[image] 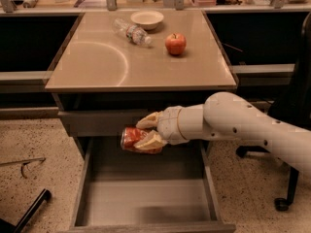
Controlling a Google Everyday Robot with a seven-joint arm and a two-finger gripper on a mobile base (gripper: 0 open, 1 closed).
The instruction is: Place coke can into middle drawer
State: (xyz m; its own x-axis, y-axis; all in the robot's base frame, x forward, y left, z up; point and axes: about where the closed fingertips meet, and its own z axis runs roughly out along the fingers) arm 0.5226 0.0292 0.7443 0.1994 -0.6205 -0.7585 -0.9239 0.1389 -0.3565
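Note:
The coke can point(131, 137), red-orange and shiny, lies on its side in my gripper point(146, 131), whose pale fingers point(151, 141) are shut around it. The gripper holds the can in the air above the back part of the middle drawer point(146, 198), which is pulled open; its smooth grey inside holds nothing. My white arm reaches in from the right, just below the cabinet top's front edge.
On the beige cabinet top point(97, 62) lie a clear plastic bottle point(131, 32), a white bowl point(146, 18) and a red apple point(175, 43). A closed grey drawer front point(97, 122) sits above the open one. A chair base point(284, 198) stands at right.

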